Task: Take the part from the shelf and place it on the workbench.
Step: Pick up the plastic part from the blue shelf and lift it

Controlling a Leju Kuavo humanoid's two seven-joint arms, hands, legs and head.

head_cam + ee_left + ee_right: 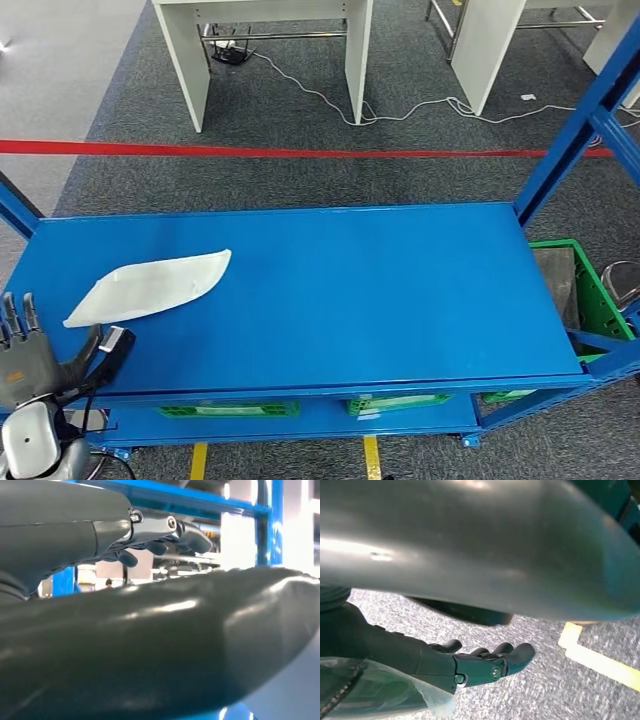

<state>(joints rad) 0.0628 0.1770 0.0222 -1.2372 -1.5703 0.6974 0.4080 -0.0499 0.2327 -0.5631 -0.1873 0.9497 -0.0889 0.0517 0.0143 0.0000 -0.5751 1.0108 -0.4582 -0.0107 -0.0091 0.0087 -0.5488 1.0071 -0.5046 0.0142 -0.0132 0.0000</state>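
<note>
My left robot hand (30,362) hovers open at the shelf's (340,290) front left corner, near the white part (151,285); my right robot hand (478,665) hangs open.

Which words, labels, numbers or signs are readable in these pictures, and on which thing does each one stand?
No text can be read.
White labels on the green bins under the blue shelf: too small and blurred.
White part on the shelf: no print visible.
Left hand: no readable marking.
</note>
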